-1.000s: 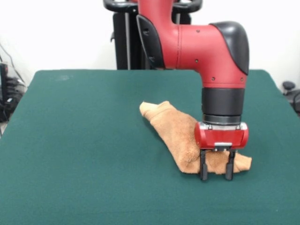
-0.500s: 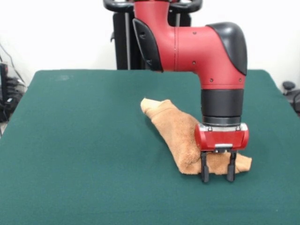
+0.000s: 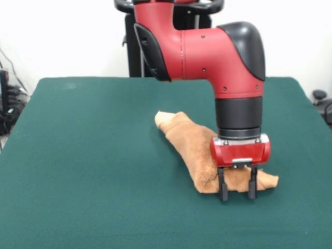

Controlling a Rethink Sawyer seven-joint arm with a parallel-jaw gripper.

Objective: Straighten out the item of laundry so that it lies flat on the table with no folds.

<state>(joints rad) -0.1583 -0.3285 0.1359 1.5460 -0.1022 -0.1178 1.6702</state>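
On the dark green surface [image 3: 93, 155], right of centre in the front view, lies the towel [image 3: 194, 145], a light orange-tan terry cloth bunched into a long, crumpled ridge. It runs diagonally from a rounded lump toward the far side down to a flatter end nearer the camera, with folds and creases along its length, so it is not spread flat. Above that near end the red and black arm [image 3: 207, 52] comes down from the top of the picture, bends at a black-capped elbow, and points down at a tilt. Its end effector [image 3: 237, 191] stands over the towel's near end, its two black fingers [image 3: 223, 187] set apart with a clear gap between them, their tips down at the cloth's front edge. Towel shows in the gap between the fingers, but they are not closed on it. Whether the tips touch the surface cannot be told.
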